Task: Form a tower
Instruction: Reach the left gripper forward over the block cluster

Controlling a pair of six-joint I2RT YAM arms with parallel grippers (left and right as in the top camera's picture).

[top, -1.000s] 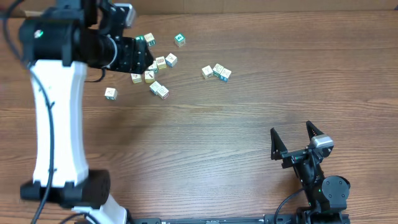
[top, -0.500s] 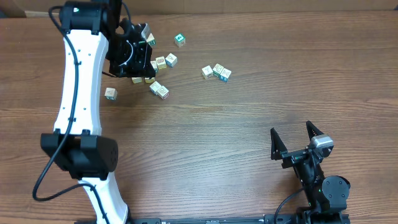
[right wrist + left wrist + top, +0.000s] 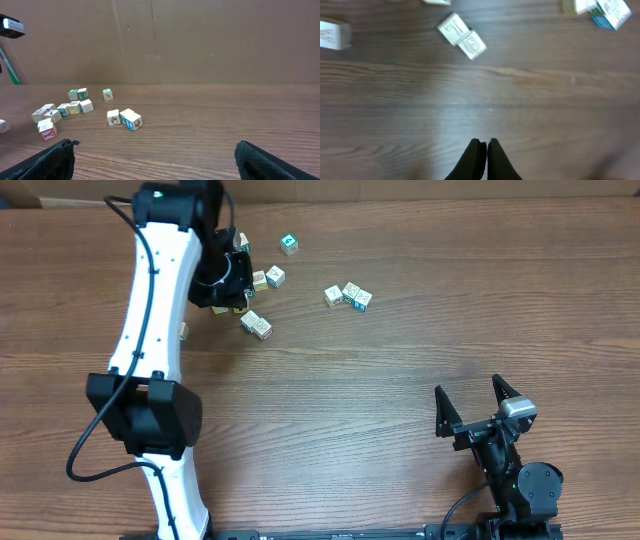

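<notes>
- The left gripper [image 3: 483, 144] has just snapped shut. Its 2 fingers are pressed together, and there is nothing between them.
- A moment ago the left arm [image 3: 150, 310] leaned out over the left side of the table [image 3: 400, 380]. Now it has swung in and stands straighter. Its head hangs over the bunch of cubes [image 3: 262, 279] at the far left.
- The cubes look to be in the same spots as before. None has been lifted.
- The left wrist view looks down on bare wood. A pair of cubes [image 3: 462, 37], touching each other, lies a bit ahead of the fingers.
- The right gripper [image 3: 468, 394] has not moved. It sits near the right side, spread wide, with nothing in it.
- I cannot see a tower anywhere. Every cube I can see lies flat on the table.
- 3 cubes [image 3: 348, 295] sit close together nearer the middle. 1 teal cube [image 3: 289, 244] sits alone at the back.
- The arm's head hides a few cubes, so I cannot tell if any are stacked under it.
- I think the fingers closed on air, so the tower is not started. The left gripper would need to open and come down around 1 cube.
</notes>
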